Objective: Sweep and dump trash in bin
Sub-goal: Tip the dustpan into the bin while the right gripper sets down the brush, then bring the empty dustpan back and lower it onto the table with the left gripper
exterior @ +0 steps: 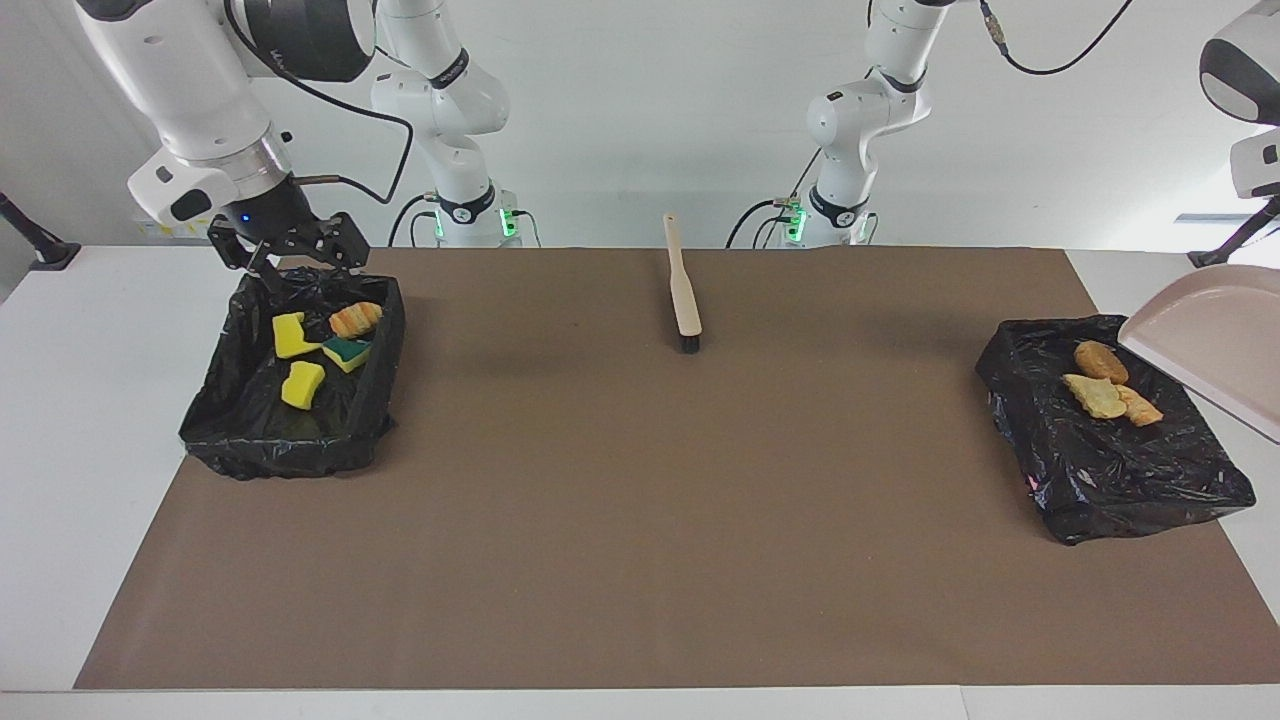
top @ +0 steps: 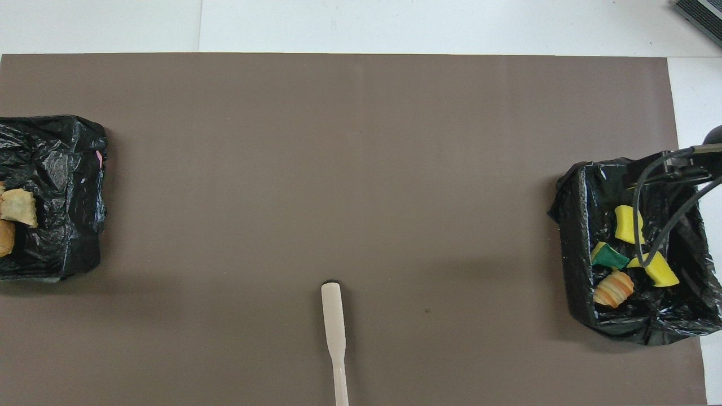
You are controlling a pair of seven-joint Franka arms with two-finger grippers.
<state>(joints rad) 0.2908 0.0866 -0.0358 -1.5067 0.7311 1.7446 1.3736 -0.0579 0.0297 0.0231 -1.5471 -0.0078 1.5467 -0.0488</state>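
Three tan and orange trash chunks lie on the black-bagged bin at the left arm's end; they also show in the overhead view. The beige dustpan hangs empty in the air beside that bin. Its handle and my left gripper are out of view. A second black-lined bin at the right arm's end holds yellow chunks and an orange-striped one. My right gripper is over that bin's end farthest from the robots, open and empty.
The beige brush lies on the brown mat midway between the arms, close to the robots, bristles pointing away from them. It also shows in the overhead view. White table borders the mat.
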